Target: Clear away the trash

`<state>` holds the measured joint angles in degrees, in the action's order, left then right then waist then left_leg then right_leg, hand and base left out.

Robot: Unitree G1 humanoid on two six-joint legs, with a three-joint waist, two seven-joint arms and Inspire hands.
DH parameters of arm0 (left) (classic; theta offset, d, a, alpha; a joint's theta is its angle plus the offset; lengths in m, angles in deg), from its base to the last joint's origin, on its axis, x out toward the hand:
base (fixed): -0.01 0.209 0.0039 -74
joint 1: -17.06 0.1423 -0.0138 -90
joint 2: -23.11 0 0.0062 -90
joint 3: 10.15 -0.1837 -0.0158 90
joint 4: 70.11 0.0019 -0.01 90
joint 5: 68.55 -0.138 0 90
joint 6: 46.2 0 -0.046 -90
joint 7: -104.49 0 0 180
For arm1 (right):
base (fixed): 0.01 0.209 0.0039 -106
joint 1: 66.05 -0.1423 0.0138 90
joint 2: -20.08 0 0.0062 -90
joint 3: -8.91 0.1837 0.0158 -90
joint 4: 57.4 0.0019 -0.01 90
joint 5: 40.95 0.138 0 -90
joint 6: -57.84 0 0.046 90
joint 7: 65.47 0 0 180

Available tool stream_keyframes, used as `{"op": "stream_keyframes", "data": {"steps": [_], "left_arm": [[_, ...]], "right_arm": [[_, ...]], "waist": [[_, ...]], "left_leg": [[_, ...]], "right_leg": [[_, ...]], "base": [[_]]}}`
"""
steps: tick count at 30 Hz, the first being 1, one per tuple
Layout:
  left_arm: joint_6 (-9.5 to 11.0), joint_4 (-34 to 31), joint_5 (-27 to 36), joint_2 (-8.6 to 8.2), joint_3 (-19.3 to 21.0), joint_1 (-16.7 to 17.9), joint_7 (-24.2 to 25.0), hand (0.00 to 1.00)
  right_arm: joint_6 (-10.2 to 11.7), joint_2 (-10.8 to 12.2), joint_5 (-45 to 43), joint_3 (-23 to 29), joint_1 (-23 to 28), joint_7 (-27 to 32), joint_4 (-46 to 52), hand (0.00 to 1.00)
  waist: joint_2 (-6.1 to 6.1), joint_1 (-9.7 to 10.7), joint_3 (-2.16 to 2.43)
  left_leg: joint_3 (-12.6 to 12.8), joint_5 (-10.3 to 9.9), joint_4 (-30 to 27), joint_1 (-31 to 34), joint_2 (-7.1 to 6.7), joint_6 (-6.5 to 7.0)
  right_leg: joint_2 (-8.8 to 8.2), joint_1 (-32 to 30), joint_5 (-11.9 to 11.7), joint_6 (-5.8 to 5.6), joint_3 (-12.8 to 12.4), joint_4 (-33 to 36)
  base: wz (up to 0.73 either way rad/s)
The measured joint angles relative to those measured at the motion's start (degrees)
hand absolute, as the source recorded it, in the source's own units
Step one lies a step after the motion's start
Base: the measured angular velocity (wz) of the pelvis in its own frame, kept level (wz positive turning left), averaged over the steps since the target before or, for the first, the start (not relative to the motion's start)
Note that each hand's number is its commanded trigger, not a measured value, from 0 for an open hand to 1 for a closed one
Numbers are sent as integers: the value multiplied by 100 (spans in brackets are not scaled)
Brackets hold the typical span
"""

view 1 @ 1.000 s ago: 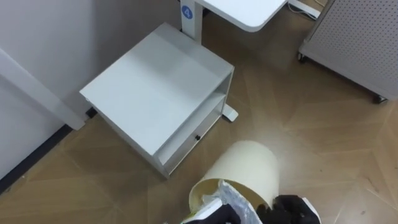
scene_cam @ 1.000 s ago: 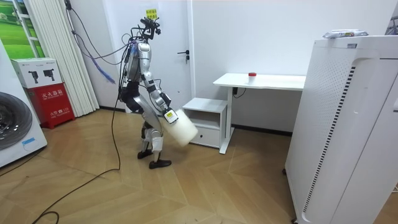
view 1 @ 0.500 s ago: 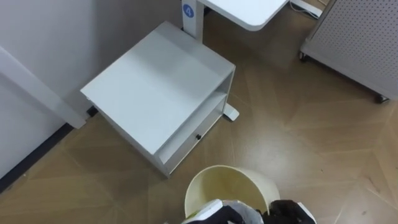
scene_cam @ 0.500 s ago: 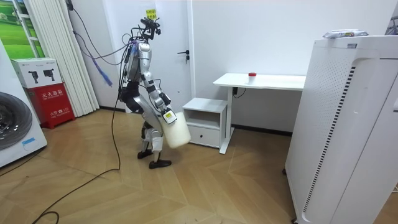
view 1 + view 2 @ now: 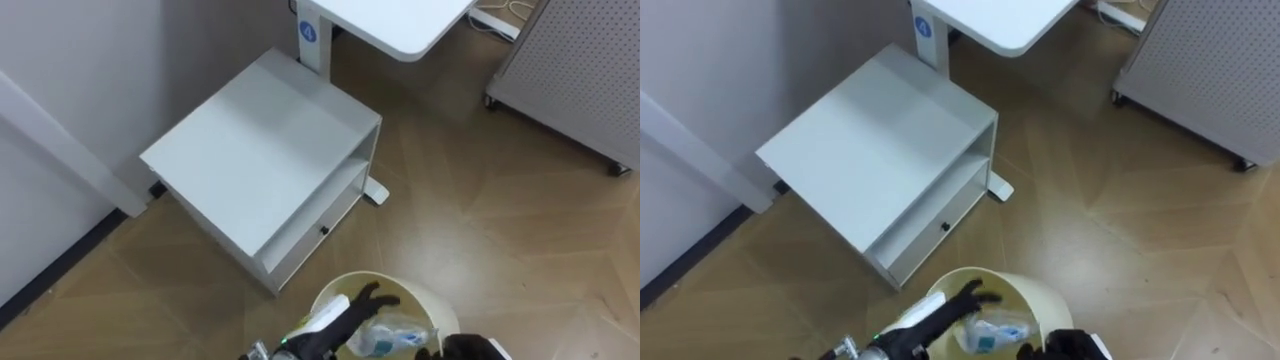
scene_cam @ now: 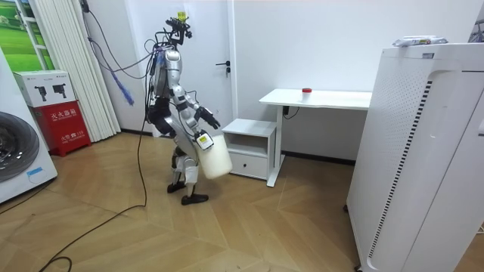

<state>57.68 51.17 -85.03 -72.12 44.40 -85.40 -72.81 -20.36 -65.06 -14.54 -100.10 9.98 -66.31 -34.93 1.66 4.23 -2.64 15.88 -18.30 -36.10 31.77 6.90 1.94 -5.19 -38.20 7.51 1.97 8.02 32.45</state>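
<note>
A cream waste bin (image 5: 435, 312) is held off the floor in front of me, its mouth facing up. Crumpled clear plastic garbage (image 5: 392, 335) with a blue patch lies inside it. My left hand (image 5: 350, 312) hovers over the bin's mouth, open, fingers spread and holding nothing. At the bin's near right rim my right hand (image 5: 470, 348) grips the edge, with a dark finger inside the rim (image 5: 1028, 350). In the room view I stand beside the white cabinet with the bin (image 6: 213, 159) at hip height and the left hand (image 6: 210, 119) raised above it.
A white bedside cabinet (image 5: 265, 150) with a drawer stands just ahead on the left, against the wall. A white desk (image 5: 395, 20) is behind it. A perforated white panel on castors (image 5: 580, 70) is at the far right. Wooden floor lies between them.
The left hand has gone from curled on the garbage to open; the garbage now lies in the bin. The bin has swung from tilted to mouth-up, and the left hand has moved level.
</note>
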Motion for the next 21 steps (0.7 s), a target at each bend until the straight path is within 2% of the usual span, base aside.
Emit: {"op": "stream_keyframes", "data": {"steps": [3, 9, 13, 16, 21], "left_arm": [[1, -180, -184, 44, 277, 93, -5, 0], [37, -631, -454, 18, 646, 273, -130, 0], [269, -848, -442, 15, 844, 382, -308, 0], [288, -1156, -437, 51, 973, 464, -341, 0], [362, -1291, -438, 9, 1242, 650, -573, 0]], "right_arm": [[-8, -98, 171, 141, 136, -183, 1, 100], [-32, -119, 260, 630, 461, -279, 19, 100], [-31, -157, 244, 702, 671, -230, 137, 100], [-34, -196, 181, 795, 798, -237, 362, 100], [-12, -193, 30, 974, 1012, -241, 653, 100]], "waist": [[30, 17, 9], [37, 55, 21], [25, 73, 63], [20, 72, 77], [-7, 161, 129]], "left_leg": [[-19, 38, 192, -241, -64, -17], [2, 59, 574, -847, -183, -23], [2, 74, 878, -1314, -260, -13], [27, 78, 1041, -1655, -287, -13], [76, 87, 1324, -2180, -334, -7]], "right_leg": [[-29, 222, 29, -20, 18, -92], [-61, 751, 83, -106, 9, -292], [-55, 1189, 104, -181, 11, -485], [-26, 1511, 106, -233, 1, -631], [11, 1993, 83, -314, -21, -885]], "base": [[7], [1], [0], [0], [-7]]}}
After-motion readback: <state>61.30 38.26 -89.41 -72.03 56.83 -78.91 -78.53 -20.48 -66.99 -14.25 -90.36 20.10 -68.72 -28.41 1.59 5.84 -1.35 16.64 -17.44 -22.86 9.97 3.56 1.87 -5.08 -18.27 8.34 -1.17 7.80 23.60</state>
